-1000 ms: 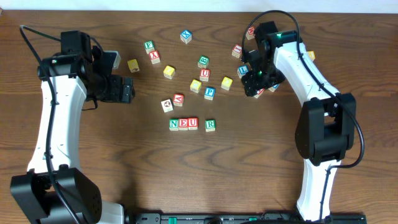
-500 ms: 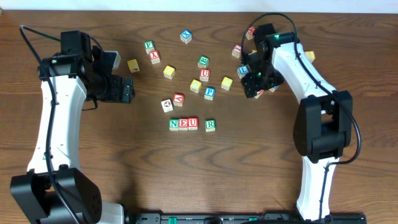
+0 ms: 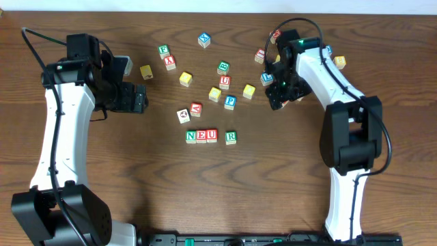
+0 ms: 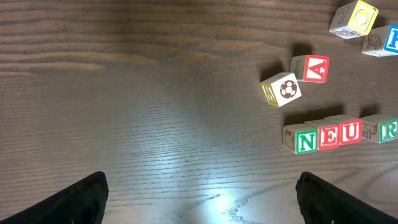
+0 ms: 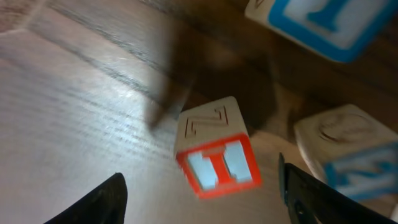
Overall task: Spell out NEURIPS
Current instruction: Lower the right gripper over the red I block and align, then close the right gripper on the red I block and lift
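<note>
Cube I [image 5: 217, 165] lay on table [image 5: 74, 93] directly below right claw [image 5: 202, 199], roughly centred btwn its spread fingers [image 5: 109, 202], edges skewed vs finger line; nothing gripped. Left claw [image 4: 199, 205] also spread, well off to left. Target spot prob. just right of R cube [image 3: 231, 137].

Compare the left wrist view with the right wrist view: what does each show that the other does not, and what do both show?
Only the left wrist view: the row N, E, U, with the R cube a little apart to its right, and above them a red A cube and a soccer-ball cube.
Only the right wrist view: the red I cube, close up before the open right gripper, with blue-lettered cubes behind.
Both: the wooden table and dark fingertips in the lower corners; the left gripper is open too.
</note>
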